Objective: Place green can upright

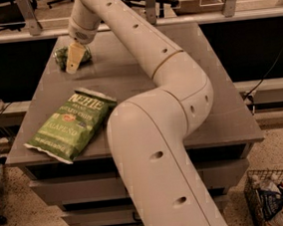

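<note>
The green can [61, 56] is at the back left corner of the grey table [127, 71]. It seems to lie on its side, but most of it is hidden. My gripper [74, 58] is right at the can, reaching down from the pale arm [139, 40], and covers the can's middle. Green shows on both sides of the gripper. The can is not held yet; my gripper is still wide open and closing.
A large flat green chip bag [70, 124] lies at the table's front left, overhanging the edge a little. My arm's big elbow [155, 153] fills the front middle. Drawers sit under the table. A wire basket [280, 201] with clutter stands on the floor at the right.
</note>
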`<state>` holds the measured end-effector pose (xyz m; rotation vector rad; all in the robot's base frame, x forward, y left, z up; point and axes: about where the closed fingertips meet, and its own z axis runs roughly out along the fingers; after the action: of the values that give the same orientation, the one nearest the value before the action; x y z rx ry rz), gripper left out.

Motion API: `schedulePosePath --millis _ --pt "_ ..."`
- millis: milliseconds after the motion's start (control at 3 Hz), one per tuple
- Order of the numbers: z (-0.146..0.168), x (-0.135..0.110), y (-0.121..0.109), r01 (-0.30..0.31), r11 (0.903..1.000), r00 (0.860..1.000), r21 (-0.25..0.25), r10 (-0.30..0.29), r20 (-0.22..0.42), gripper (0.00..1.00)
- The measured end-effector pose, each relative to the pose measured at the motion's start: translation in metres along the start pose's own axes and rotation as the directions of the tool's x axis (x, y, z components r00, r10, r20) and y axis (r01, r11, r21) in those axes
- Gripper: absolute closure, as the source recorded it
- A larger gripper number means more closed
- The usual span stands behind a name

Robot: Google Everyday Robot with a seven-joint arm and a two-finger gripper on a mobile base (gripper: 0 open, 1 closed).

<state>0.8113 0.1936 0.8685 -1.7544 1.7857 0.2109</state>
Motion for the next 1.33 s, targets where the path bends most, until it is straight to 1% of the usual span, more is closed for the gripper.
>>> schedulePosePath --millis 333,667,1000,1333 --pt "-0.001 0.001 0.000 0.021 0.9998 1.000 -0.007 -0.021 -0.011 0.41" --pt "-0.003 0.001 0.001 0.031 0.9994 0.999 -0.013 -0.031 -0.012 0.62" --pt "-0.013 0.003 -0.001 0.041 0.9991 0.999 -0.008 -0.041 -0.005 0.87" --pt "-0.050 0.008 -0.009 0.116 0.9923 0.992 0.042 -0.114 -0.052 1.00"
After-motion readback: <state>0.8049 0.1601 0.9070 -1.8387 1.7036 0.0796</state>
